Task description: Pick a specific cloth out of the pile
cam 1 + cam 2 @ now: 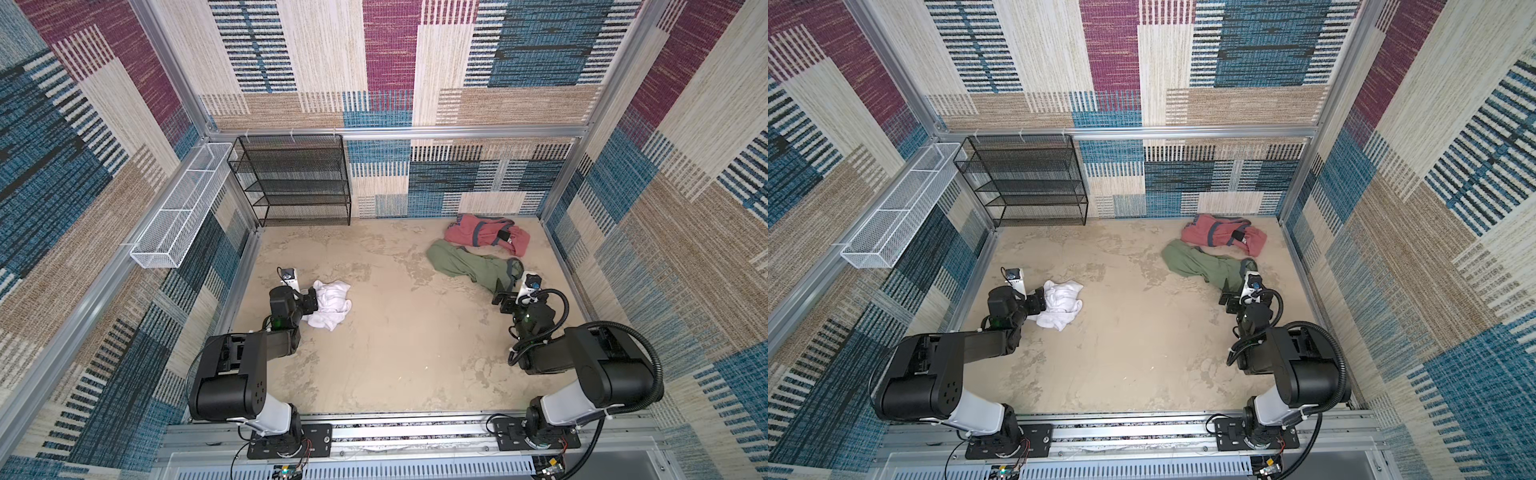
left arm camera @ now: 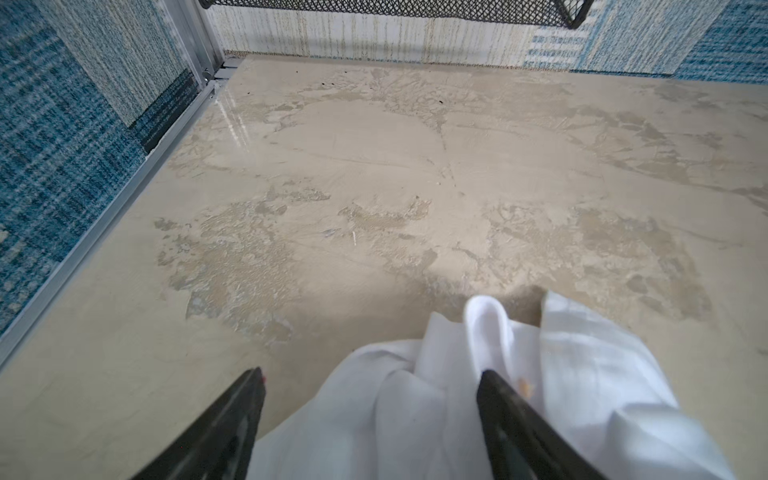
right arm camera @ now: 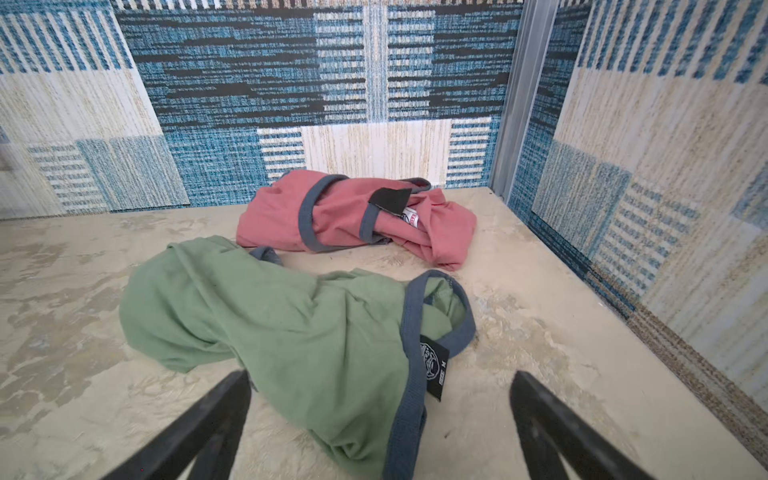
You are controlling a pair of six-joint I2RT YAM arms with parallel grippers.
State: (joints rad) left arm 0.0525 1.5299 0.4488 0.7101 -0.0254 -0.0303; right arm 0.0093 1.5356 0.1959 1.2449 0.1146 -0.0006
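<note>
- Plainly, the cloth is a white, unprinted garment, crumpled into a soft heap of folds on the tan, mottled table; it shows in both top views.
- Its folds bunch into a rounded lump toward the back, with a flatter flap spread toward the front; in both top views the heap runs slightly longer front-to-back than side-to-side, though the crumpling leaves no clear pointing end.
- From the left wrist view, the cloth lies between and beyond the 2 black fingers, with 1 rolled hem standing up as a loop.
- It sits on the left part of the table, well apart from the pile at the back right.
- That pile is now 2 pieces: a salmon-red garment with dark blue trim, and an olive-green garment just in front of it, touching or nearly so.
- The left gripper has its fingers spread wide, 1 finger pressed against the white fabric; the frames do not show it clamping anything.
- The right gripper is spread fully wide and grips nothing, hanging over the near end of the olive-green garment.
- A black mesh shelf stands at the back left, and a white wire basket hangs on the left wall.
</note>
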